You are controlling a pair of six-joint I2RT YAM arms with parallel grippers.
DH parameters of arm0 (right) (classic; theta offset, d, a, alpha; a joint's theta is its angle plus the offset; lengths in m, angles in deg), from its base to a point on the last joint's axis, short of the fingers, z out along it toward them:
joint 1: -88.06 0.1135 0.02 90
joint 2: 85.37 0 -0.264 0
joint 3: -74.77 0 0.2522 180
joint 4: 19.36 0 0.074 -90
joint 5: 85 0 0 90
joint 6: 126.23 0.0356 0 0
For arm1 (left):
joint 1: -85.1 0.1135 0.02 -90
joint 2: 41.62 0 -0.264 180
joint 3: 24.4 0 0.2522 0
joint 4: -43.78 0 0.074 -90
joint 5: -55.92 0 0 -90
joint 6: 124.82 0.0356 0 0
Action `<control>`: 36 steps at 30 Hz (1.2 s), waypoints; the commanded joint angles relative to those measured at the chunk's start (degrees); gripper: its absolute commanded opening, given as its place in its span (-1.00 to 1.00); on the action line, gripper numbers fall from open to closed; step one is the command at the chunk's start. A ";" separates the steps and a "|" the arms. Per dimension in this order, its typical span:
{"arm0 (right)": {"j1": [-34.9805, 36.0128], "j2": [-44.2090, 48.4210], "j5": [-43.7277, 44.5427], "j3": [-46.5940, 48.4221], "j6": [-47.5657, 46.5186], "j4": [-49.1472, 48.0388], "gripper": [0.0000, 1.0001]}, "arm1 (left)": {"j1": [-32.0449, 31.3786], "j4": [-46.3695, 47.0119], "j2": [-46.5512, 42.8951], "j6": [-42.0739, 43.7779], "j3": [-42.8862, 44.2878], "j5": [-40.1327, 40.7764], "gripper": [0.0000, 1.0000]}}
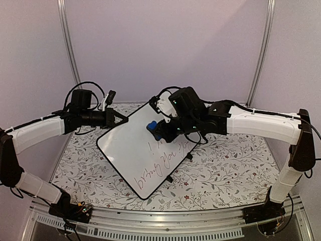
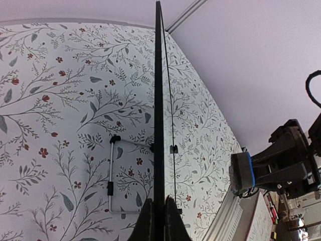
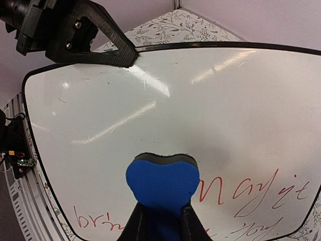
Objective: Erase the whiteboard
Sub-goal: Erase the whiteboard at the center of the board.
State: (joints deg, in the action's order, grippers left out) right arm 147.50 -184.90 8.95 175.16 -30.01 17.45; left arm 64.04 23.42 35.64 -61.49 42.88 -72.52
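Note:
The whiteboard [image 1: 131, 150] is a white board with a thin black rim, tilted up over the table, with red handwriting on its lower part. My left gripper [image 1: 120, 118] is shut on the board's upper left edge; in the left wrist view the board [image 2: 159, 100] runs edge-on between the left gripper's [image 2: 159, 211] fingers. My right gripper [image 1: 159, 131] is shut on a blue eraser block [image 1: 152, 125]. In the right wrist view the right gripper [image 3: 161, 216] holds the eraser [image 3: 162, 183] with its dark felt facing the board [image 3: 200, 110], just above the red writing [image 3: 241, 193].
The floral tablecloth [image 1: 225, 170] covers the table under the board. A metal wire stand [image 2: 111, 175] with black feet hangs behind the board. Grey walls and aluminium posts [image 1: 67, 45] enclose the back. The aluminium rail [image 1: 165, 218] runs along the near edge.

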 commanded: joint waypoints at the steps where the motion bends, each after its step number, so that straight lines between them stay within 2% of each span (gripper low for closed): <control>1: -0.38 0.05 0.14 0.03 -0.02 -0.78 -0.92 | -0.80 -1.33 0.36 1.97 0.18 0.38 -1.00; 36: -0.72 -0.75 -0.25 -2.69 0.72 -3.36 -0.92 | -0.78 -1.34 0.68 1.90 0.23 0.29 -1.00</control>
State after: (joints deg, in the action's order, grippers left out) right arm 147.26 -184.94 8.93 173.15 -29.64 15.41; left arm 64.04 23.40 35.61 -61.49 42.88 -72.52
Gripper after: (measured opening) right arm 0.173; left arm 0.024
